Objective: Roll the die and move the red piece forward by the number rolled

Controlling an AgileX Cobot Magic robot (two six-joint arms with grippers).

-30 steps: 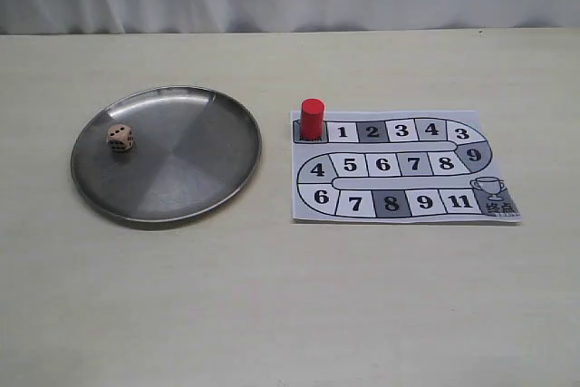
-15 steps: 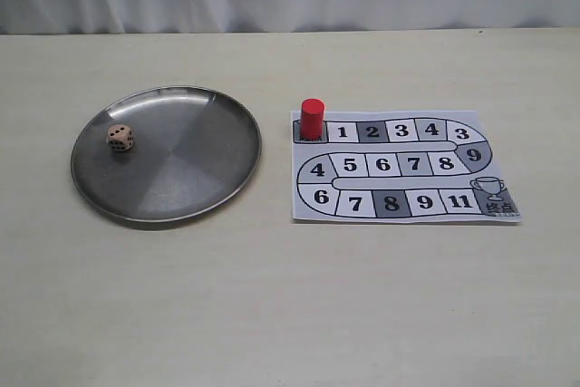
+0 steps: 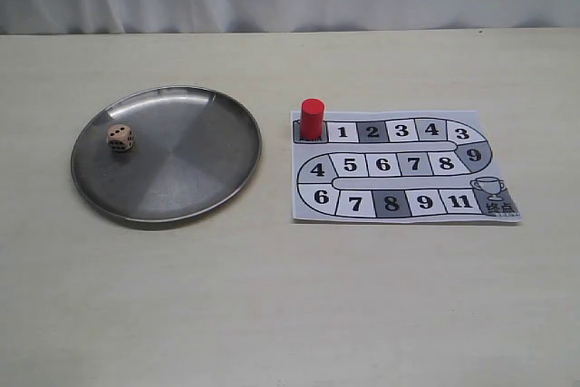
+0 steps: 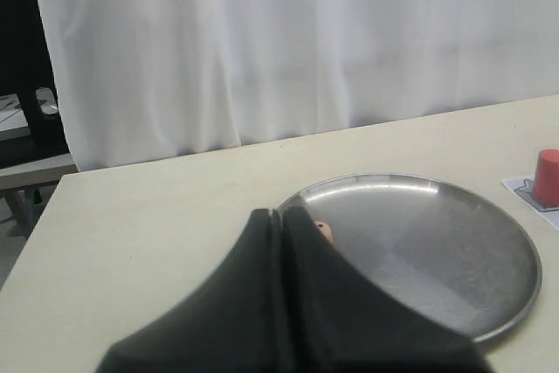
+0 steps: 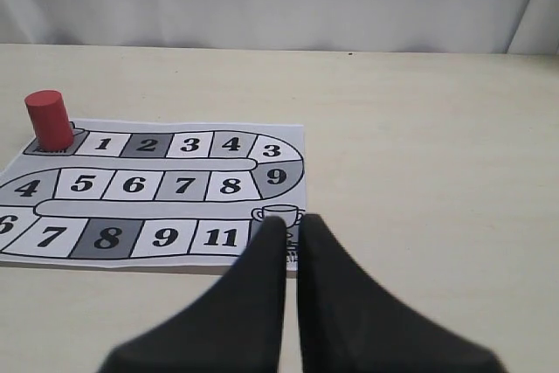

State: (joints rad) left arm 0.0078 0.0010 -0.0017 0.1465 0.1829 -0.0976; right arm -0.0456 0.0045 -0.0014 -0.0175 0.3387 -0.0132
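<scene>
Change since earlier frames: none; die, red piece and plate lie as they did a second ago.
Die: pale cube with dark pips, resting inside the metal plate on its left part in the exterior view; pip count too small to read.
Red piece: upright cylinder on the dark start square of the paper game board, just beside square 1.
Plate and board: well apart on the beige table, plate on the left, board on the right.
Left gripper: black fingers pressed together, holding nothing; die partly hidden behind them.
Right gripper: fingers drawn together with only a thin slit between, holding nothing, near the board's trophy corner.
</scene>
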